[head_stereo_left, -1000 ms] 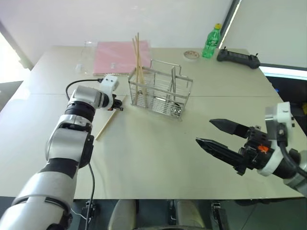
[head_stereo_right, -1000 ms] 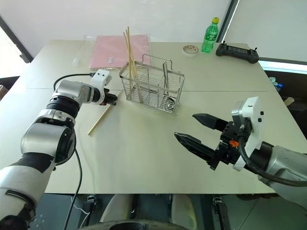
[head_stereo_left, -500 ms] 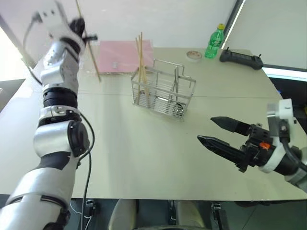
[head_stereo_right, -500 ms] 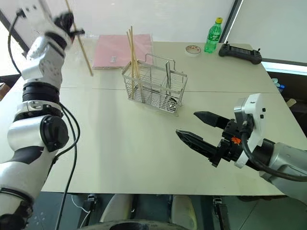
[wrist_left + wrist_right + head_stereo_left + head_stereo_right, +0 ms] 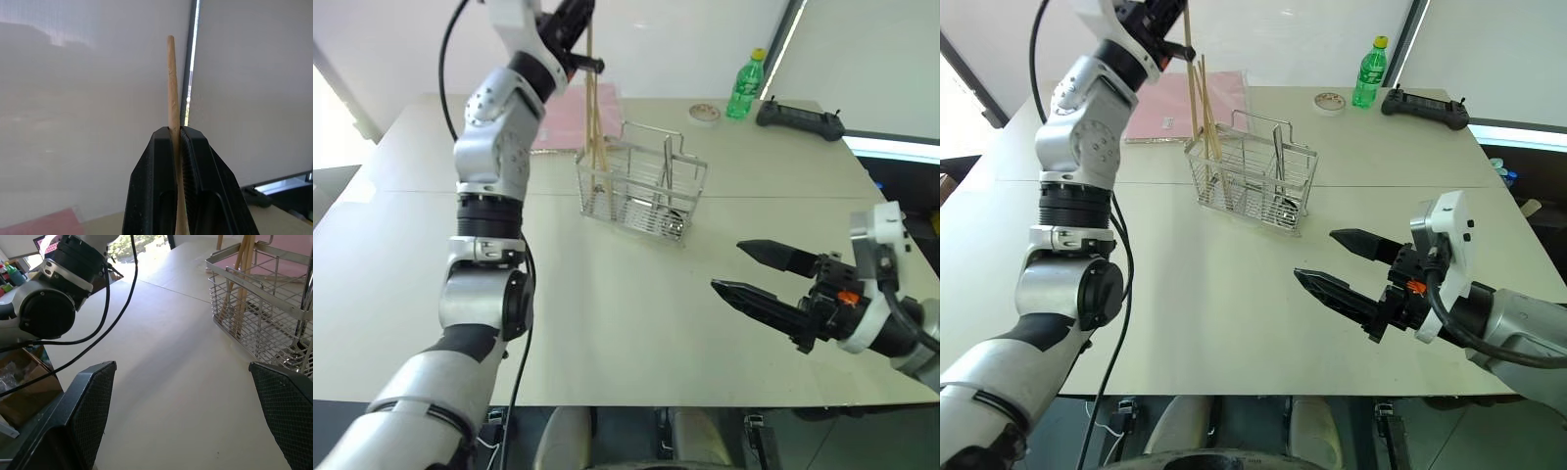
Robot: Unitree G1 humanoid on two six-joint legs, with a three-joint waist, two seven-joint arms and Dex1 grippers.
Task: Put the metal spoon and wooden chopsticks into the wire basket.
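My left gripper (image 5: 174, 131) is raised high above the table's far side, shut on one of the wooden chopsticks (image 5: 1192, 78). That stick hangs nearly upright, and its lower end comes down at the left end of the wire basket (image 5: 641, 188); I cannot tell whether it is inside. Two more chopsticks (image 5: 598, 137) lean in that same end. The metal spoon (image 5: 1278, 162) stands in the basket's right part, handle up. Near the table's front right, my right gripper (image 5: 726, 265) is open and holds nothing, well apart from the basket.
A pink sheet (image 5: 548, 116) lies behind the basket. At the far right stand a green bottle (image 5: 745, 86), a small round dish (image 5: 704, 113) and a black controller (image 5: 800, 119). The table's right edge (image 5: 891, 211) runs close to my right arm.
My left arm lifted the chopstick off the table, raised it high and swung it right to the basket's left end. The right gripper has stayed in place, open.
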